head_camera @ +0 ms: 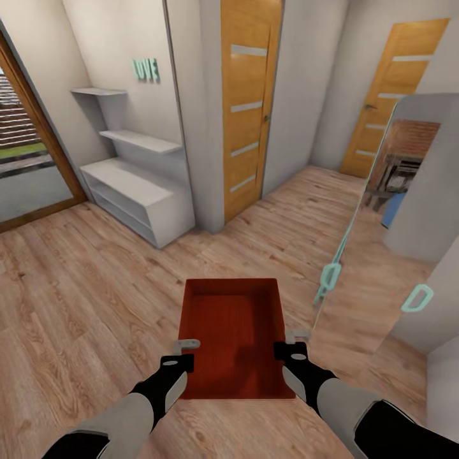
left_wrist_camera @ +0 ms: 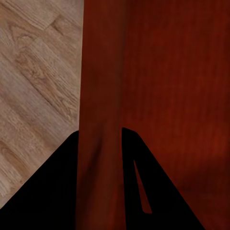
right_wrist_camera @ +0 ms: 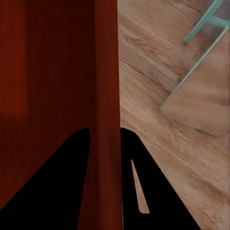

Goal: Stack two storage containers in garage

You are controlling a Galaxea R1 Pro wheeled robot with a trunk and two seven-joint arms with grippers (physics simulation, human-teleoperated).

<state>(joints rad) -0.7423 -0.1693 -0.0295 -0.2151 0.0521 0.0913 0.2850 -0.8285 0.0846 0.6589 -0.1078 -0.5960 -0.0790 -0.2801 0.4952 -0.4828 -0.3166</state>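
Ahead of the held container (head_camera: 233, 331) — oak door (head_camera: 247, 108), white shelving (head_camera: 137, 191).

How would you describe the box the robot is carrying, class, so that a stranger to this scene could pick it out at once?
Start from the light wood-plank floor in front of the two oak doors, then look just ahead of the robot's arms. There an open, lidless storage container is held by its two side walls, the left gripper on one and the right gripper on the other. It is the one orange-red thing among white shelves and pale walls.
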